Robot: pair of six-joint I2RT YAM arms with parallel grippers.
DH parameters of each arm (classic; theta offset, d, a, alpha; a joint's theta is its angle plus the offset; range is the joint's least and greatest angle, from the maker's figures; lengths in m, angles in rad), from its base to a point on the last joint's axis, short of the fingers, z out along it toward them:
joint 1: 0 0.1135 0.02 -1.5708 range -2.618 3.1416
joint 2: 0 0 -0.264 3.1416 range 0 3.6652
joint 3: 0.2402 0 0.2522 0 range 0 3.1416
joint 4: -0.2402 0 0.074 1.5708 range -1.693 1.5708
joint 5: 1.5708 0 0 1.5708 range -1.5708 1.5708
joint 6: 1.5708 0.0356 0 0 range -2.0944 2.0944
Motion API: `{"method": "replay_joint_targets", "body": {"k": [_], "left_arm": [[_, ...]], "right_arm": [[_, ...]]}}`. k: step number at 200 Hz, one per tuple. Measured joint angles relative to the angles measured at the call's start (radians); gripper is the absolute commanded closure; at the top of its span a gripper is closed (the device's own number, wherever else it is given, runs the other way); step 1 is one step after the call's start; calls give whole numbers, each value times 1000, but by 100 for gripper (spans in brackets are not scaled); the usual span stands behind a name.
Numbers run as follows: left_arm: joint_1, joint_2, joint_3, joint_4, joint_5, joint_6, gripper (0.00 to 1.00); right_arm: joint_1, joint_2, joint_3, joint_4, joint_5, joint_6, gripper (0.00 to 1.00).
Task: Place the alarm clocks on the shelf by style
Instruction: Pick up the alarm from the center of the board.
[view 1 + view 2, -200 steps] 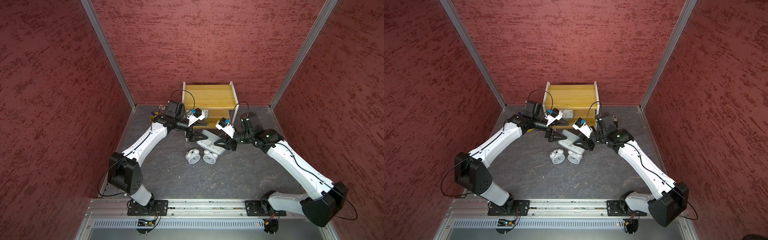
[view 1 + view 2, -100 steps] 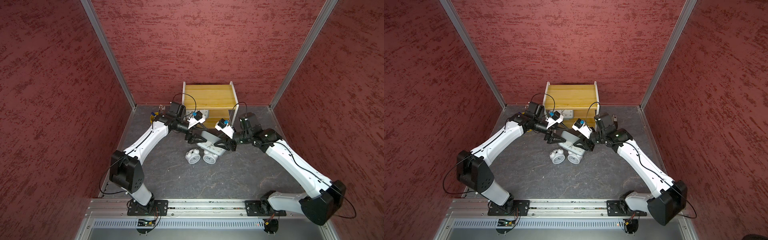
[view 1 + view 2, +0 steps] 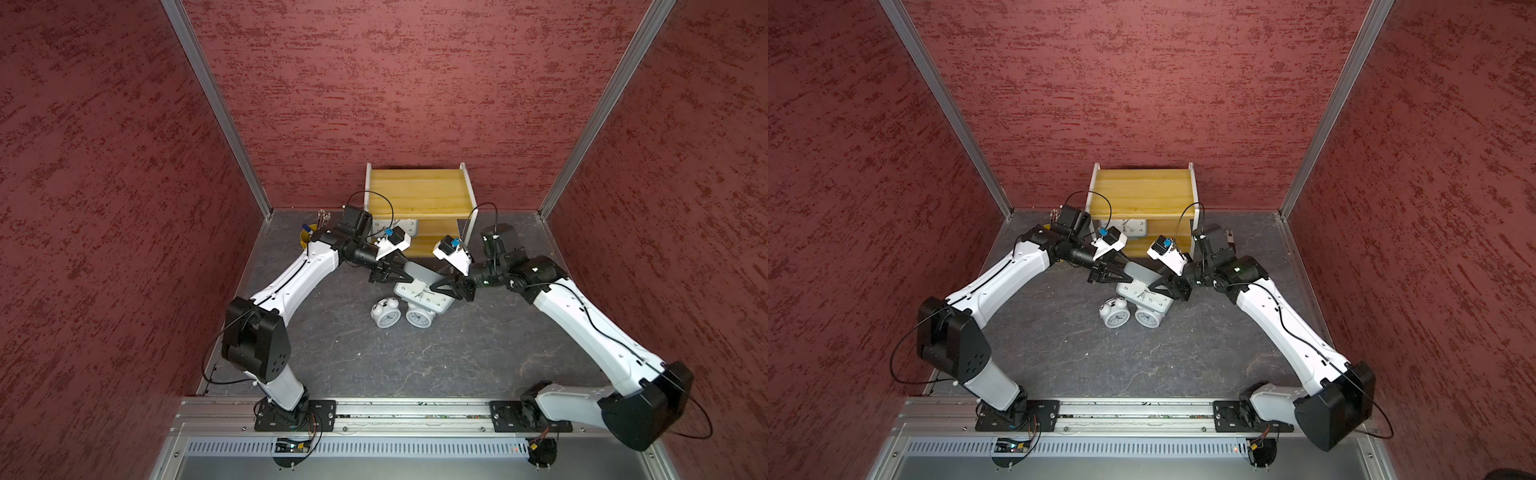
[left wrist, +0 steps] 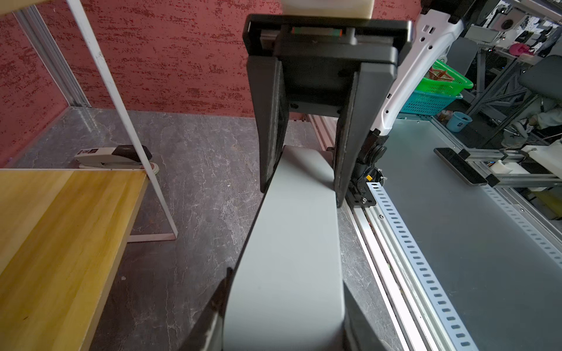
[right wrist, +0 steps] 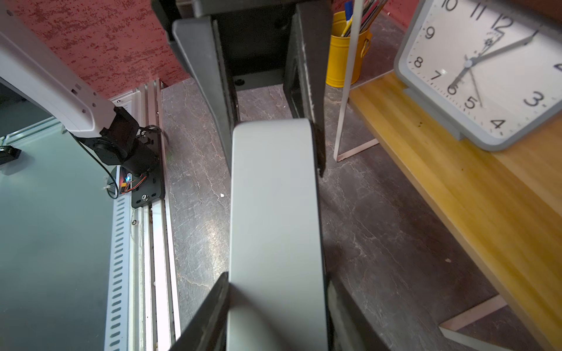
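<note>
- Two grippers, one clock? State pls.
- Yep. Left gripper (image 3: 407, 277) and right gripper (image 3: 435, 286) each pinch one end of the grey clock (image 3: 423, 296), pads pressed on its front & back faces, per both wrist views. It's just in front of the shelf (image 3: 415, 195), over the table (image 3: 374, 365); can't tell if its lower edge touches down.
- Pointing?
- Long axis runs gripper to gripper, slanted to shelf front, right end further from shelf. Dial faces away from shelf, 12 side up.
- Risks?
- Arms out of sync = clock twists or slips; casing looks smooth. Lower edge is right by the twin-bell clocks (image 3: 386, 316), cd knock them. Second grey clock (image 3: 397, 226) already sits on the lower board, cd get bumped on entry.
</note>
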Motion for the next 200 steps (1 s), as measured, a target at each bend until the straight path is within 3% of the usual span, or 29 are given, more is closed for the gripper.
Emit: {"method": "replay_joint_targets", "body": {"k": [22,51,67,125,200], "left_arm": [[5,-3,-3,15,6,-8,79],[11,-45,-56,103,1,-100,79],[16,-80,-108,199,-8,-191,79],[89,-212,-317,667,0,-566,79],[100,-224,-356,954,49,-793,80]], "right_arm": [[0,-5,-7,23,5,3,62],[0,-26,-46,108,28,45,27],[-13,-47,-93,190,42,101,17],[-148,-148,-275,487,-25,296,12],[-201,-169,-316,682,-190,408,15]]}}
